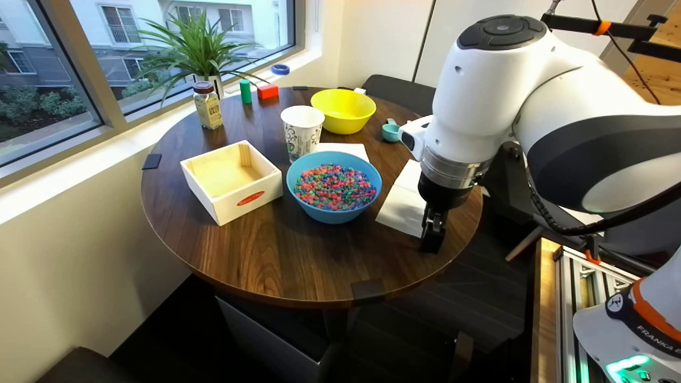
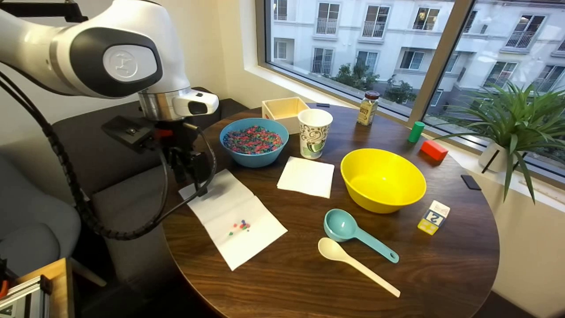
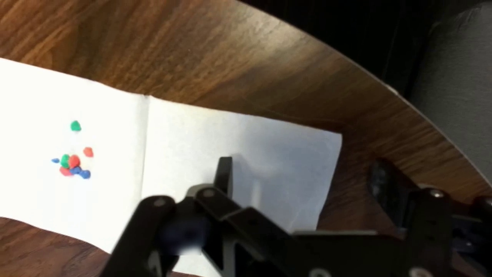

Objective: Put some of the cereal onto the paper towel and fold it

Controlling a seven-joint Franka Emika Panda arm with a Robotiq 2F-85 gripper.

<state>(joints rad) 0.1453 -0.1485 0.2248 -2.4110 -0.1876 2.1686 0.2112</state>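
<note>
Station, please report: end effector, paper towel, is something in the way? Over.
End effector open, straddling one edge of paper towel. Towel unfolded, few cereal pieces on opposite half. Blue bowl beside, probably not obstructing.

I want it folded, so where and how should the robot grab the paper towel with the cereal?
Probably by the bare half's short outer edge, from above, fingers straddling it: the paper towel lies nearly flat, creased across its middle, with cereal pieces on the other half.

Bent arm [image 1: 479, 96], downward gripper [image 3: 305, 181], jaws wide apart
</note>
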